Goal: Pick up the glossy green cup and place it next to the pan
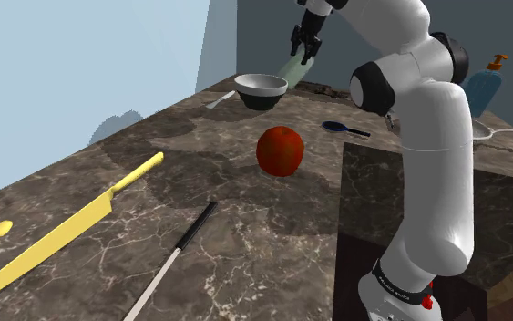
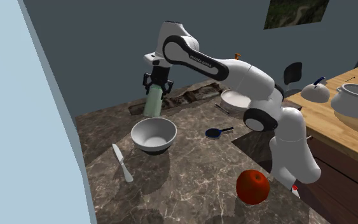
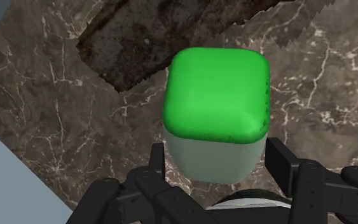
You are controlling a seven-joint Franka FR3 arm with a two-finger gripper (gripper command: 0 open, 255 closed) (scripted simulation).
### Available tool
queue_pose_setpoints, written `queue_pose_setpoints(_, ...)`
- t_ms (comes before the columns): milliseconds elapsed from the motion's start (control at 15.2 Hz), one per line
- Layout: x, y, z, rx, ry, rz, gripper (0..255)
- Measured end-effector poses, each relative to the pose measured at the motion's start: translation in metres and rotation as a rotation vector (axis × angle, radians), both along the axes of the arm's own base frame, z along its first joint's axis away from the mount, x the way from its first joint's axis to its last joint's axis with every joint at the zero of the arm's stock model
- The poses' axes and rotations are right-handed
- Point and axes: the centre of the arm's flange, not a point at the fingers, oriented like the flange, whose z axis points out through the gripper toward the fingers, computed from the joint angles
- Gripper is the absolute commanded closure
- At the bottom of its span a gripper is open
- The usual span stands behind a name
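Wrist view: gripper [image 3: 219,164] clasping the green cup [image 3: 217,95] by its pale wall near one end, over the marble counter [image 3: 56,127]; so shallow a hold may let it tilt or slip. Shoulder view: arm [image 1: 427,119] stretched far, gripper pointing down beyond the bowl [image 1: 261,89]. Second exterior view: pan [image 2: 231,100] behind the elbow, well apart from the cup.

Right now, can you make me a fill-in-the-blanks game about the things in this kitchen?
1. The gripper is shut on the ___ cup.
2. The round fruit is coloured ___.
3. The long knife towards the shoulder view's left is coloured ___.
4. The little spoon beyond the fruit is coloured ___.

Missing words: green, red, yellow, blue.
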Motion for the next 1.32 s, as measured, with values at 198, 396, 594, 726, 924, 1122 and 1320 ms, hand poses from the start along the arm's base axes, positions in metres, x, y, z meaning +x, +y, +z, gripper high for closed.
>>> queue_pose_setpoints(198, -0.001, 0.001, 0.017, 0.000, -0.001, -0.001, 255)
queue_pose_setpoints(396, -0.005, 0.000, 0.029, 0.001, 0.000, 0.000, 255)
queue_pose_setpoints(594, -0.038, -0.005, 0.038, 0.000, -0.001, -0.001, 255)
queue_pose_setpoints(726, -0.063, -0.014, 0.039, 0.000, -0.002, -0.002, 255)
queue_pose_setpoints(924, -0.100, -0.023, 0.043, 0.000, -0.003, -0.003, 255)
queue_pose_setpoints(1122, -0.140, -0.033, 0.045, 0.004, -0.002, -0.001, 255)
queue_pose_setpoints(1320, -0.178, -0.041, 0.050, 0.003, -0.001, -0.001, 255)
